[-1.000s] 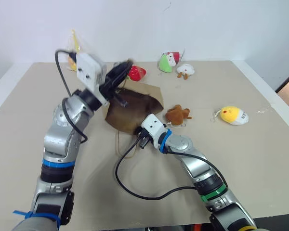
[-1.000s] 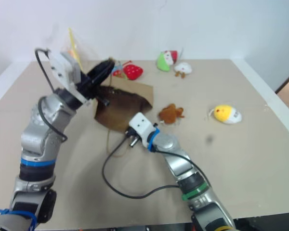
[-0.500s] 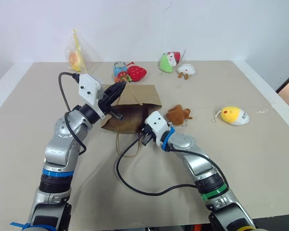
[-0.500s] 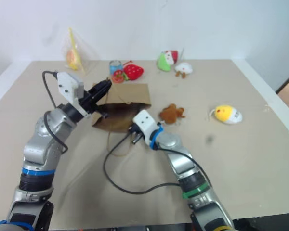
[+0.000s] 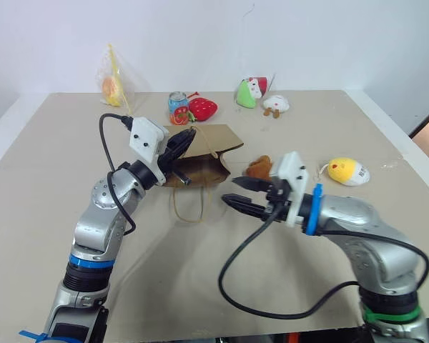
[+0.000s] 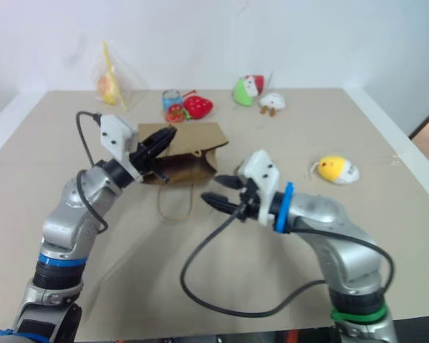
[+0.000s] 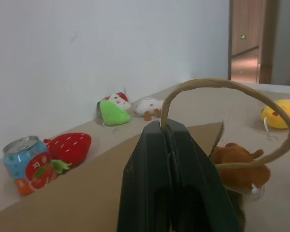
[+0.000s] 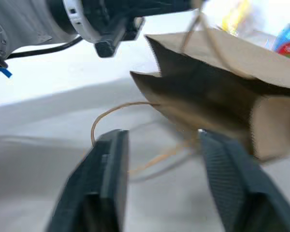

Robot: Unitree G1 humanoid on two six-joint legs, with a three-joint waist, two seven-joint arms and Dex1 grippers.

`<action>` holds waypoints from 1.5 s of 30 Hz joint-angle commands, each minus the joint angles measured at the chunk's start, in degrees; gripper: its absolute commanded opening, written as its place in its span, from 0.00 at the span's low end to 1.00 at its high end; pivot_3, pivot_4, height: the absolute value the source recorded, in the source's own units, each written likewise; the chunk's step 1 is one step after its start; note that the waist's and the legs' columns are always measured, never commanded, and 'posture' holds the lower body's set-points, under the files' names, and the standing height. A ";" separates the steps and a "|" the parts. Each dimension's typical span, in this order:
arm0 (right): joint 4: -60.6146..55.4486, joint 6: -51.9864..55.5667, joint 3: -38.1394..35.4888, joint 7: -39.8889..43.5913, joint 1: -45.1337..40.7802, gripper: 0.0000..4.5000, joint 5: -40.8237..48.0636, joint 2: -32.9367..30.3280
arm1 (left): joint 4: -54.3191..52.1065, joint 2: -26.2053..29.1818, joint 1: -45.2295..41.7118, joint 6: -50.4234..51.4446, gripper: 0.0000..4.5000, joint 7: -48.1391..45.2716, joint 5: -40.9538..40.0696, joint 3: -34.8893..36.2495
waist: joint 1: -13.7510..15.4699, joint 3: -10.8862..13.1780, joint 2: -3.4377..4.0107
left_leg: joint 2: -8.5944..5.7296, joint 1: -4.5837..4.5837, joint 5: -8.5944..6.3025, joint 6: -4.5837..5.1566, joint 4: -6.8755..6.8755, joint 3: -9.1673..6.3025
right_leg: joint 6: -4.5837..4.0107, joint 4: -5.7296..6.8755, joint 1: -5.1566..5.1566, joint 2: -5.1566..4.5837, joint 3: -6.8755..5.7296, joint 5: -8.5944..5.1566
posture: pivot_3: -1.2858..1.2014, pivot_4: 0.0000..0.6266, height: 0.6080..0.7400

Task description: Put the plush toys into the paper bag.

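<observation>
matt kraft paper bag (image 5: 204, 153), furry plush toy (image 5: 259, 167)

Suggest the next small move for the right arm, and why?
Probably swing the right tool, open and empty, toward the brown plush just beside the paper bag. The left tool is shut on the bag's handle, holding its mouth up.

brown plush toy (image 5: 258, 166) half behind right pincer (image 5: 237, 193)
</observation>
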 commanded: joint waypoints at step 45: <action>34.02 -34.75 4.10 -3.60 -8.89 0.21 -25.56 -5.35 | -5.09 -3.43 -5.40 12.48 0.00 6.10 -9.48 4.17 | -0.02 0.03 -0.04 | -0.03 0.00 0.01 0.01 -0.06 0.23 | 0.06 -0.05 -0.04 0.10 0.37 0.05 | 0.52 0.24 1.00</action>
